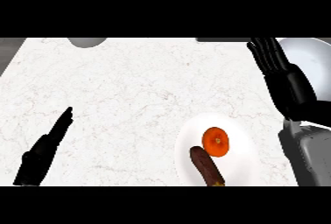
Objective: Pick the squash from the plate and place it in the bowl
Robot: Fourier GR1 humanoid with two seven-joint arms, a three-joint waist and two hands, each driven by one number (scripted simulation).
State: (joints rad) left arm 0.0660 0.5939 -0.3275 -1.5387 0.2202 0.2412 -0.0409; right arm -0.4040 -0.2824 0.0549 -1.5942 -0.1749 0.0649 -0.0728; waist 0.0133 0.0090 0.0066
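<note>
Clearly nearer: right hand (pixel 279 65), raised over the table's far right corner, fingers (pixel 264 49) straight and together, holding nothing, beside the white bowl (pixel 313 57) at the right edge. Squash (pixel 216 141), orange and round from above with no clear long axis, still on the white plate (pixel 242 148) near the front edge, just beside a dark brown sausage-like piece (pixel 206 166). Squash toward the front and slightly left of those fingers. Left hand (pixel 45 151) open, resting at the front left, well apart from the plate.
</note>
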